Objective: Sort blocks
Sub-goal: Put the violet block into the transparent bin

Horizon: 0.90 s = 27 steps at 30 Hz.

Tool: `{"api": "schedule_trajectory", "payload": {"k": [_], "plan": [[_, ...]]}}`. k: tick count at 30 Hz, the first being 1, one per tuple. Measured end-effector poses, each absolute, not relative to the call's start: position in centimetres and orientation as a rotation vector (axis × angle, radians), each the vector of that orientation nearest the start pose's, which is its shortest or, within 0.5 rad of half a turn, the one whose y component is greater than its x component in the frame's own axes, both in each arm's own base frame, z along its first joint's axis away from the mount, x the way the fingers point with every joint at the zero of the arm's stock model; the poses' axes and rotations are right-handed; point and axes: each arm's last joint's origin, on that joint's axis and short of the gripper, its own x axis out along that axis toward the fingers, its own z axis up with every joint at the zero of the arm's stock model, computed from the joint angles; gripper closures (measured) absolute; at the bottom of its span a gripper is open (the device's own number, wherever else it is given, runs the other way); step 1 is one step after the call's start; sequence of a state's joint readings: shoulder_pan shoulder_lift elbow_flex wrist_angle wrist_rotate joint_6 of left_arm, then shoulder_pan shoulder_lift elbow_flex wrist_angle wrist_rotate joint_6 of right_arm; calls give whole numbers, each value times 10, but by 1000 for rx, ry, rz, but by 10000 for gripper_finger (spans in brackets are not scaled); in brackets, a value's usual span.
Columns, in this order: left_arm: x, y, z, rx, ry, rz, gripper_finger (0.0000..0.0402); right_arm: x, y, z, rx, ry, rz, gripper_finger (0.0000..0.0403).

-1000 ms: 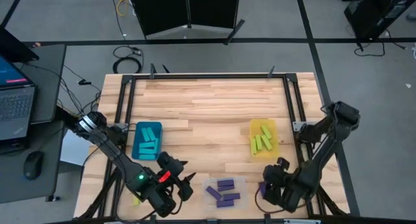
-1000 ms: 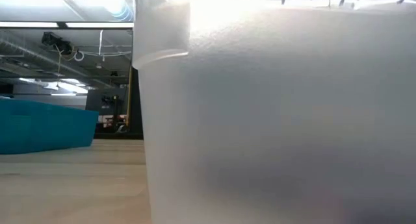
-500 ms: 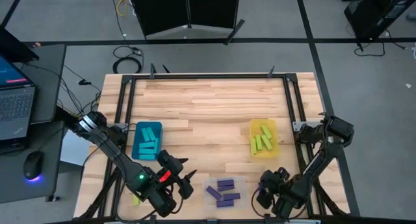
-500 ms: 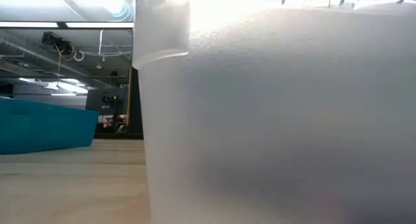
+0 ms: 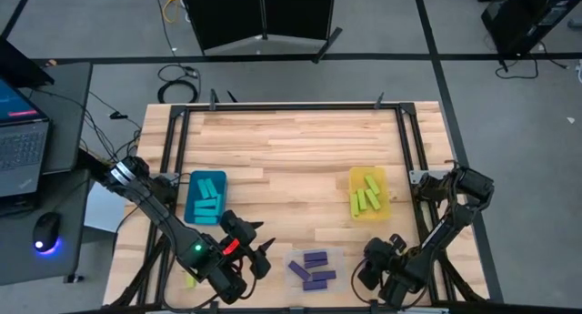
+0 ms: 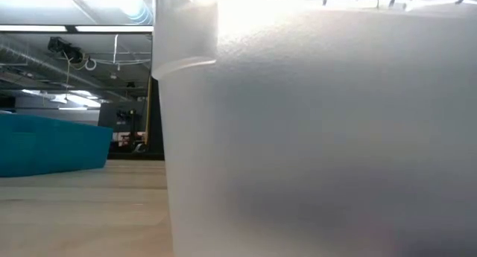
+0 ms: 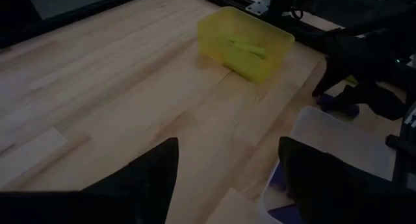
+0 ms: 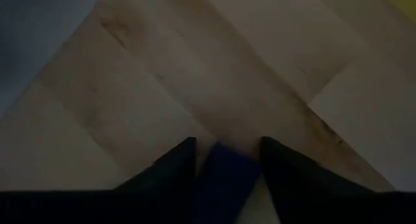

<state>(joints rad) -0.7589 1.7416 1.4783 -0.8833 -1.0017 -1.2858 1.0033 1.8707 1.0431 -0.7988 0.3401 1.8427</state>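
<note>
Though parted, right pincer (image 8: 224,160) astride purple block (image 8: 223,178).

Cyan blocks (image 5: 208,201), yellow-green blocks (image 5: 366,198) and purple blocks (image 5: 314,269) lie grouped by colour, one purple block (image 8: 223,178) and at least one yellow-green block apart.

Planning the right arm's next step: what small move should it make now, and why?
Probably close the right claw on the purple block: the block sits between its fingers on the table, right of the clear bin holding other purple blocks.
</note>
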Motion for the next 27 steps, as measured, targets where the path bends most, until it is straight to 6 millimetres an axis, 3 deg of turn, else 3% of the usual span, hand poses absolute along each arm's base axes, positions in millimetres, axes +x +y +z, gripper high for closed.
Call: {"api": "schedule_trajectory", "payload": {"k": [5, 12, 21, 24, 27], "plan": [[272, -224, 282, -340, 444, 593, 131, 167, 252, 124, 519, 1120, -678, 287], [271, -225, 282, -321, 452, 585, 131, 160, 254, 130, 472, 1021, -628, 287], [270, -227, 282, -321, 452, 578, 131, 156, 253, 179, 366, 717, -403, 287], [269, -228, 282, -323, 457, 573, 131, 166, 253, 196, 326, 592, -331, 287], [268, -229, 281, -331, 469, 565, 131, 193, 252, 207, 297, 499, -279, 287]]}}
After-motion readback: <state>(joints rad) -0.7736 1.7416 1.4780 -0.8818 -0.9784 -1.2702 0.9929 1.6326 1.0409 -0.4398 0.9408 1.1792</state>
